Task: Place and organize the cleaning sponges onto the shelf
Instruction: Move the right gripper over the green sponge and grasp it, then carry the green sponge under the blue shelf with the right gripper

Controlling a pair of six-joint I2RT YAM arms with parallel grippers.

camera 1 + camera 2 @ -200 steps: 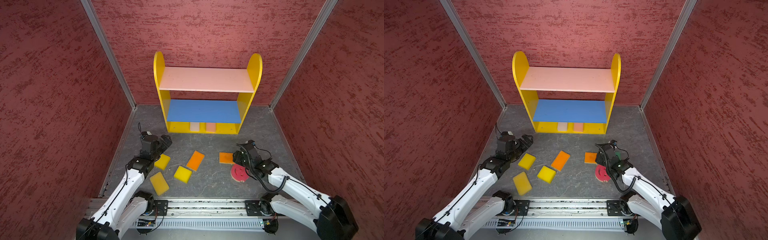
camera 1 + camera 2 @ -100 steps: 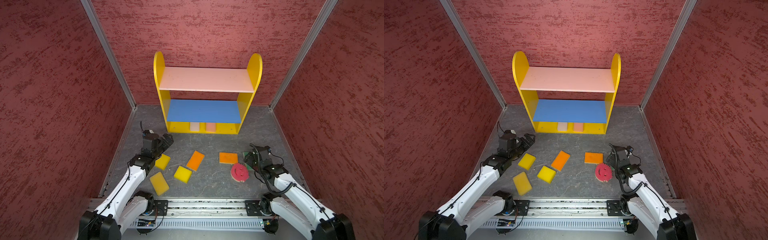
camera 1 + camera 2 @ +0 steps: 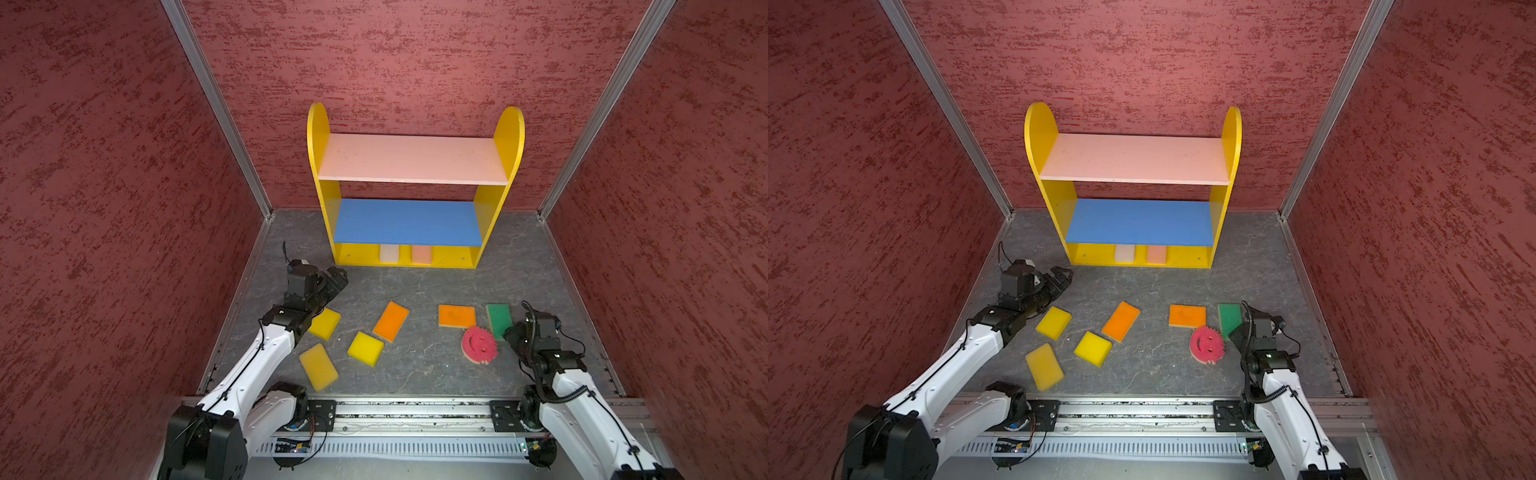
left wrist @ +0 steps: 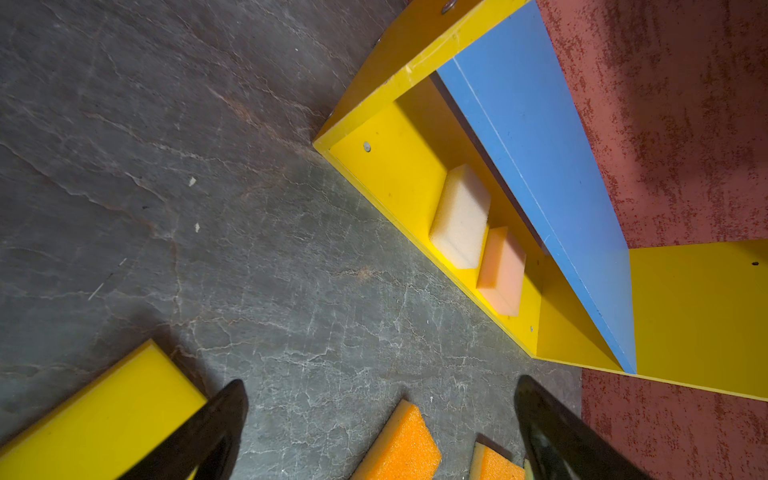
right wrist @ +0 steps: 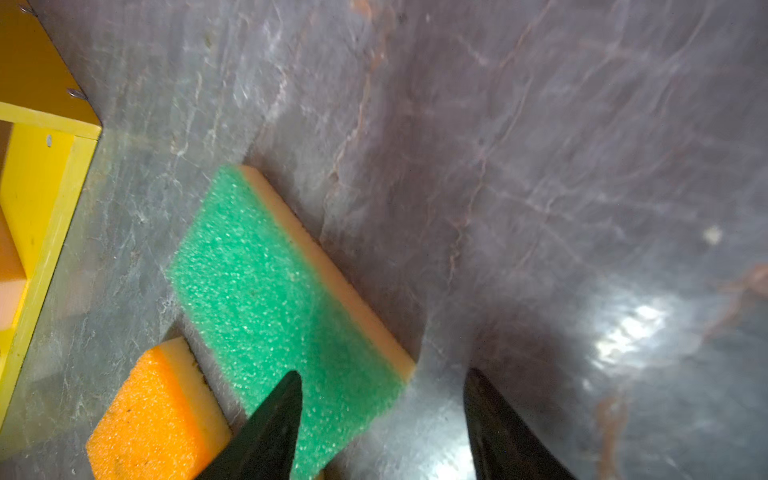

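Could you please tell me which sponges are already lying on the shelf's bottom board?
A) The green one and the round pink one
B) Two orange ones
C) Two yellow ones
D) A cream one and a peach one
D: the cream sponge and the peach sponge lie side by side on the yellow bottom board of the shelf, as the left wrist view also shows.
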